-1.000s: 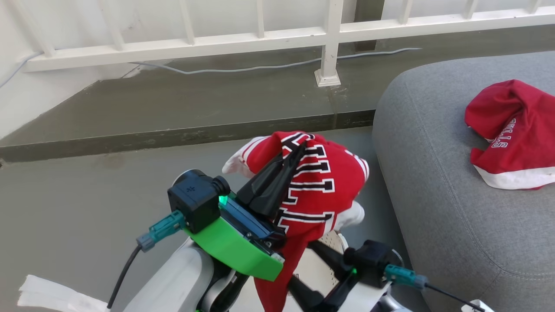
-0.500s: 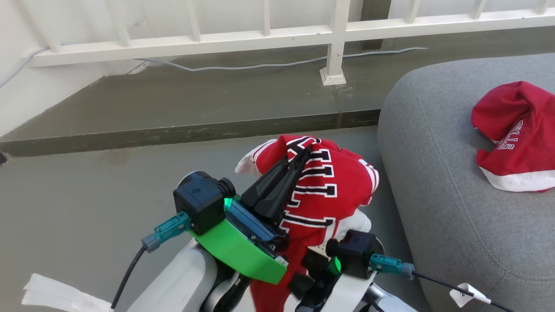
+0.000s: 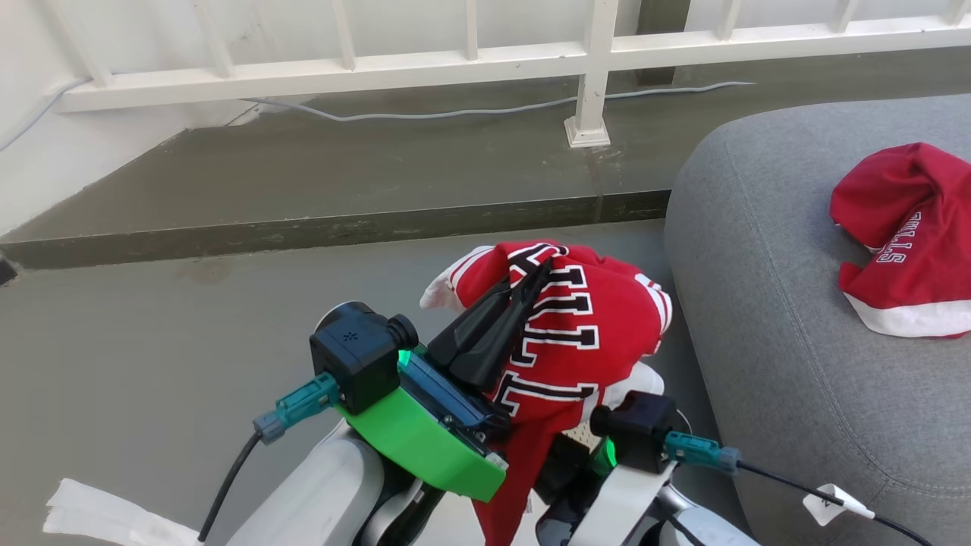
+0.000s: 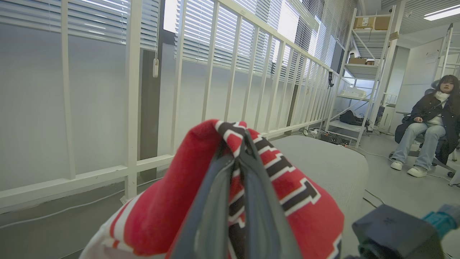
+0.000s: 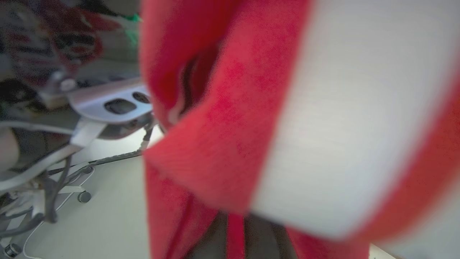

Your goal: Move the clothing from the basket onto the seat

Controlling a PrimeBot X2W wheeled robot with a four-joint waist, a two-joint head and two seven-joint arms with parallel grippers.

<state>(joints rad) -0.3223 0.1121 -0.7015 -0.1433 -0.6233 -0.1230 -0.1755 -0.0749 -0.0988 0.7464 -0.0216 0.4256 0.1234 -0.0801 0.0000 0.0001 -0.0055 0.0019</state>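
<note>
A red garment with black-and-white letters (image 3: 576, 334) hangs in the air left of the seat, draped over my left gripper (image 3: 535, 274), which is shut on its top fold. The left wrist view shows the same grip, with the left gripper (image 4: 240, 144) closed on the striped cloth (image 4: 287, 187). My right gripper (image 5: 235, 233) is under the hanging cloth, its dark fingers close together with a red strip between them. A second red garment with white trim (image 3: 903, 235) lies on the large grey seat (image 3: 774, 303). A small perforated cream part of the basket (image 3: 582, 438) peeks out below the cloth.
A white railing (image 3: 592, 68) and a raised concrete ledge (image 3: 341, 227) run behind, with a cable (image 3: 455, 114) along the ledge. A white strip (image 3: 98, 516) lies on the floor at lower left. A seated person (image 4: 427, 122) and a shelf rack (image 4: 363, 72) are far off.
My right wrist has risen under the hanging garment. The left gripper has held the garment in the same place. The head camera has shifted slightly.
</note>
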